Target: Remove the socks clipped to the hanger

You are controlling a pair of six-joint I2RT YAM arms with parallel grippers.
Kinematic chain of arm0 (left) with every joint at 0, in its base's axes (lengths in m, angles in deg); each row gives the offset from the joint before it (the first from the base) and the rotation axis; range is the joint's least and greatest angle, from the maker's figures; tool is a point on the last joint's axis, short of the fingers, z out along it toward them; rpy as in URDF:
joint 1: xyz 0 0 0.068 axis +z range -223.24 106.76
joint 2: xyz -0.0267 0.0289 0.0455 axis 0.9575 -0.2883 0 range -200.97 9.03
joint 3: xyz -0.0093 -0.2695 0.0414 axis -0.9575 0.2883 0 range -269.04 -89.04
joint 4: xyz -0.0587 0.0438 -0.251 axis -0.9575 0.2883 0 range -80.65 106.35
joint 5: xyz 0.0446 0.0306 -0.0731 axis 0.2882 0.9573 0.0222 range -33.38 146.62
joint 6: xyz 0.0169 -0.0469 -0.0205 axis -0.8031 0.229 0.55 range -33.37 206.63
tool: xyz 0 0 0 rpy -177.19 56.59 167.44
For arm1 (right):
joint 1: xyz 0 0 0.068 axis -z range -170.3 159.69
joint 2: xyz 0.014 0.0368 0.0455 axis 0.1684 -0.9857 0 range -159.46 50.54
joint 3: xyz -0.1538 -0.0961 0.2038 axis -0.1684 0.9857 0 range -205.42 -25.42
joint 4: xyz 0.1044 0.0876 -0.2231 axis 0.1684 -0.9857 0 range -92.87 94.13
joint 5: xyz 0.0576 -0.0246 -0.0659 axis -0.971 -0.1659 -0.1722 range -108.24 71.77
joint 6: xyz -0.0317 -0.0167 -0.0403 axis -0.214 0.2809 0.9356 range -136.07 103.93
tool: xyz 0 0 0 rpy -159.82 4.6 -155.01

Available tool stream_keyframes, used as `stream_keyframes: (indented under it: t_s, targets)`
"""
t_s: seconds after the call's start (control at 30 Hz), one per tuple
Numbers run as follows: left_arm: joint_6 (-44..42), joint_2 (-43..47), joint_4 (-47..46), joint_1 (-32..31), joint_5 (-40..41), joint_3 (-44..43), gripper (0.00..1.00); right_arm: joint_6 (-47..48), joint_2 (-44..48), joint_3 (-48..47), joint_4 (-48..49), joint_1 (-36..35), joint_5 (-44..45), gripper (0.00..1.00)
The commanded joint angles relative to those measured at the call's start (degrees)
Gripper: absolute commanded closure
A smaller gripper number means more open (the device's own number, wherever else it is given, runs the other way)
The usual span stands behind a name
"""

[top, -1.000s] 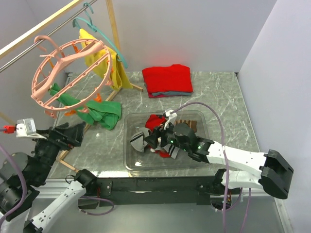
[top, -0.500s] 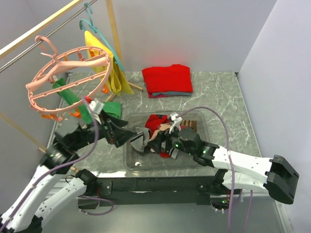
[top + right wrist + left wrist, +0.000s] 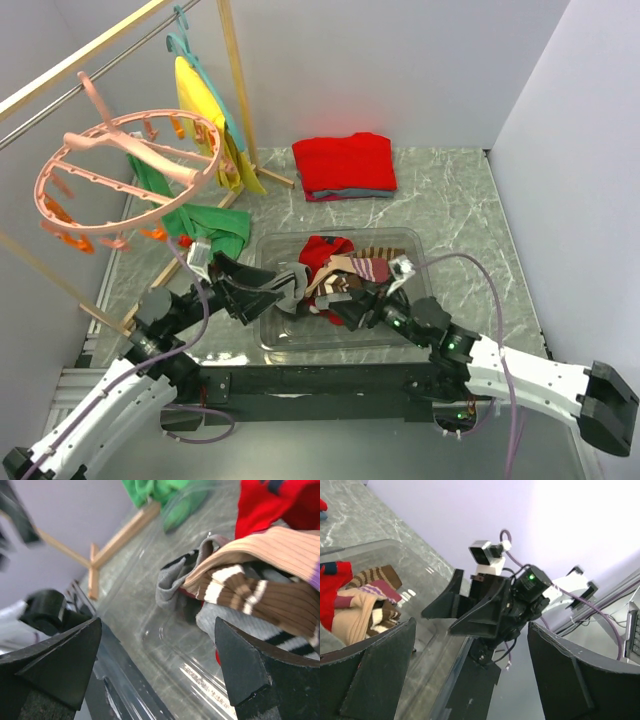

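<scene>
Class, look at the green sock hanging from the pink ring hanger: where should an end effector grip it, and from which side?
Probably the loose lower end of the green sock, approached from the near side, below the hanger. That end droops free toward the clear bin, while its upper end sits under the ring.

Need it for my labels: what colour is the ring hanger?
The hanger is pink; the top view shows it best.
</scene>
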Motion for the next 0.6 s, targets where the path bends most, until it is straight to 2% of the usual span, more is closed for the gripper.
stream_keyframes:
  t_s: [0.0, 0.1, 0.13, 0.2, 0.33, 0.4, 0.47, 0.57]
  targets:
    - [9.7, 5.2, -13.3, -0.3, 2.3, 9.8, 0.04, -4.5, 10.3, 7.6, 6.8, 0.3, 5.8, 0.0]
    - [11.7, 9.7, -12.6, -0.3, 4.2, 14.6, 0.04, -7.5, 21.2, 12.7, 4.1, 0.3, 10.4, 0.0]
    - [12.0, 11.0, -11.8, -0.3, 4.8, 15.5, 0.04, -8.3, 27.1, 13.6, 0.0, 0.3, 11.5, 0.0]
    - [12.6, 15.4, -8.8, -0.3, 6.8, 17.8, 0.04, -10.5, 33.1, 15.6, -4.8, 0.3, 15.1, 0.0]
    - [12.9, 23.2, -1.3, -0.3, 11.1, 20.2, 0.04, -15.2, 49.2, 16.9, -22.8, 0.3, 21.0, 0.0]
    - [14.2, 28.2, 2.8, -0.3, 13.7, 21.2, 0.04, -17.8, 53.7, 17.2, -28.3, 0.3, 23.5, 0.0]
    - [14.8, 30.5, 6.4, -0.3, 14.7, 23.3, 0.04, -19.7, 53.7, 16.8, -31.4, 0.3, 24.6, 0.0]
    - [16.3, 27.2, 2.9, -0.3, 14.2, 25.2, 0.04, -21.7, 47.4, 16.9, -29.4, 0.3, 25.1, 0.0]
